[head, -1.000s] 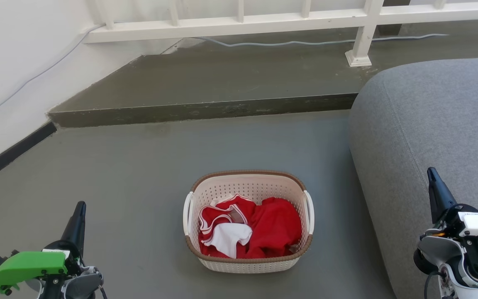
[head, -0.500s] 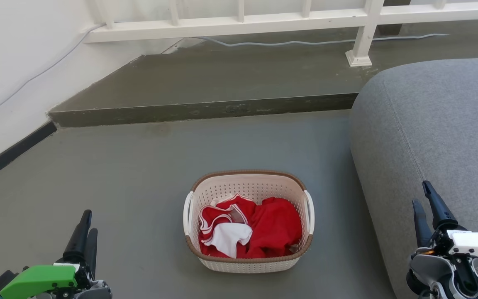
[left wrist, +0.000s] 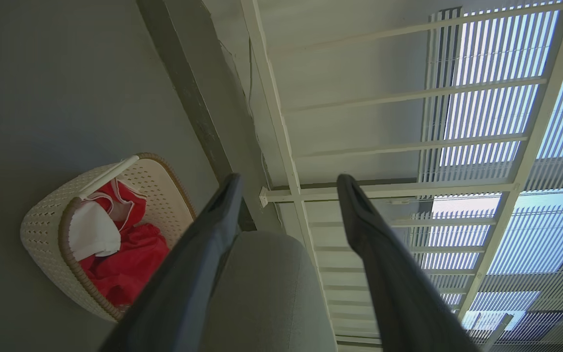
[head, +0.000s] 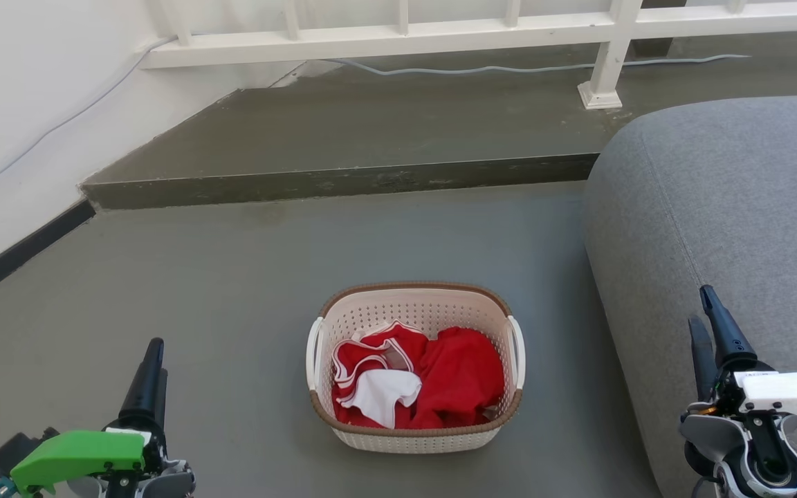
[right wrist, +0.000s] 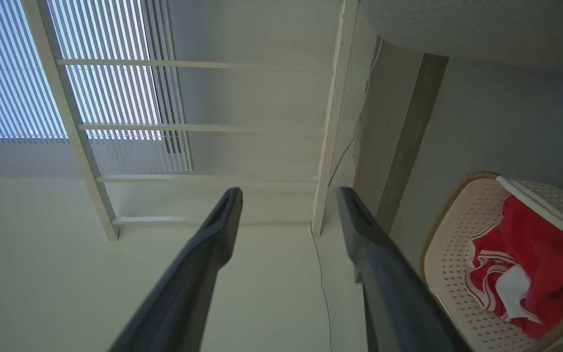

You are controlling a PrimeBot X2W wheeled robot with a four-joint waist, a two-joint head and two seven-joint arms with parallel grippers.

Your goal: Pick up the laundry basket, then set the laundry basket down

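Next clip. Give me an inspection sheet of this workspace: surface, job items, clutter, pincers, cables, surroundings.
Surface: grey floor, basket standing on it.
Job's things: laundry basket upright, red clothes and a white cloth inside; handles untouched.
Clutter: nothing seen.
Pincers: left pincer open, right pincer open, one on each side of the basket, both apart from it.
Cables: grey cable on the raised step under the railing; thin cable on the white wall.
Surroundings: grey sofa on the robot's right, white railing behind.

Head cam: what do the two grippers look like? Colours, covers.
Left gripper: two long dark tapered jaws, bright green wrist cover. Right gripper: same dark jaws, white wrist cover, rounded grey-white housing below.
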